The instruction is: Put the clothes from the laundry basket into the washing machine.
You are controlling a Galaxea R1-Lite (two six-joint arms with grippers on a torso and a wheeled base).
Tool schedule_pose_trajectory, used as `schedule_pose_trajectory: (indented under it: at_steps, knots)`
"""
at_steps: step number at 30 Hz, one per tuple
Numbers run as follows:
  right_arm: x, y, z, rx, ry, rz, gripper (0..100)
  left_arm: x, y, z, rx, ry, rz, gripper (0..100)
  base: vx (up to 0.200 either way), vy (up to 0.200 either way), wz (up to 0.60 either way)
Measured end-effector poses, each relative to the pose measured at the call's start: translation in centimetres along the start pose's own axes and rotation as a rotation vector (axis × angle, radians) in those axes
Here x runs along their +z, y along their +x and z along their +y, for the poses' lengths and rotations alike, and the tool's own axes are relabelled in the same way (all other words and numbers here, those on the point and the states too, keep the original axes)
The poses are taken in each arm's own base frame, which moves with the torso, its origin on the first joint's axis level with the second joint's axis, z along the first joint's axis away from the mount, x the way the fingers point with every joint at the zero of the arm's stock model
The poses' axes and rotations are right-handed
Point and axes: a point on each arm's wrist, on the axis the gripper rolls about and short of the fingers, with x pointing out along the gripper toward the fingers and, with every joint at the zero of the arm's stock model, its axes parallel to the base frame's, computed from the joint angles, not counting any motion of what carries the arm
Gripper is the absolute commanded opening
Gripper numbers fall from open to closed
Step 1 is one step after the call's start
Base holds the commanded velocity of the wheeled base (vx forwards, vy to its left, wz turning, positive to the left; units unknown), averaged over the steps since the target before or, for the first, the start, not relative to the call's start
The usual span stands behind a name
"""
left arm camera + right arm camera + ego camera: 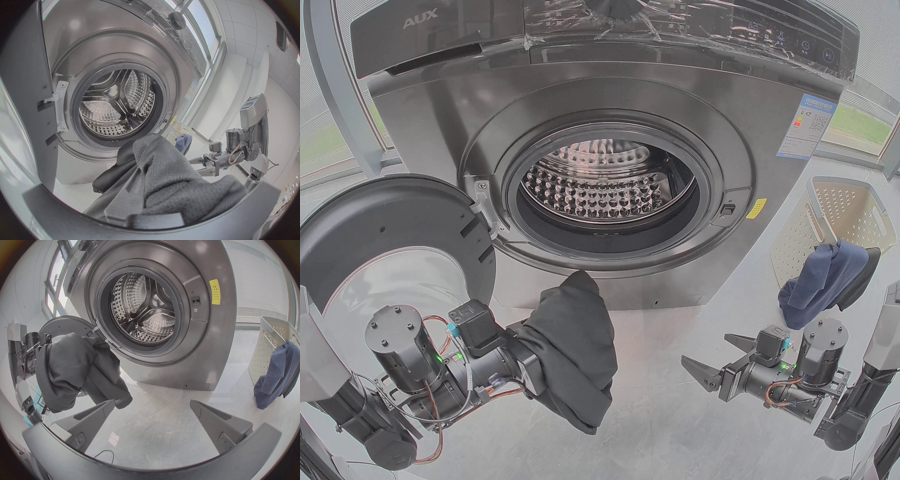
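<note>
The dark grey garment (572,350) hung in the air in front of the washing machine (700,112), just below the open drum (606,187), bunched over the left gripper (532,374), whose fingers were closed on a fold of it. It looked soft, limp and fairly light, a thick knit that would sag and trail, so loose ends could catch on the door seal or on the open door (394,250) at the robot's left. A hold on a gathered bunch near its middle would probably suit it best. The right gripper (705,349) hovered low over the floor (650,431), its fingers spread wide and empty. A blue garment (822,281) was draped over the rim of the laundry basket (850,206) at the robot's right, well apart from the machine. It seemed equally floppy, and its hanging lump would be the easiest place to pinch. The left fingertips were buried under cloth, so how much fabric they held could not be told. A darker piece behind the blue one was mostly hidden, and the drum's bottom lay out of sight behind the door opening's lip.
</note>
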Motion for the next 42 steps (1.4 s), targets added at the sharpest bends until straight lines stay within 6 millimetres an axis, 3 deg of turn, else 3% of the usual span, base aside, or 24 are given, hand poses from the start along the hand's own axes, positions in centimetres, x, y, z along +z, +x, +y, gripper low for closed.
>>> schedule_pose_trajectory:
  at_steps: [29, 42]
  knots:
    - [-0.11, -0.06, 0.31, 0.009, -0.003, 0.004, 100, 0.09, 0.14, -0.51, -0.02, 0.006, -0.006, 0, 0.014, -0.041, 0.0]
    - [-0.26, -0.26, 0.7, 0.025, -0.007, 0.012, 100, 0.15, 0.35, -0.31, -0.013, 0.006, -0.011, 0, 0.2, 0.0, 0.0]
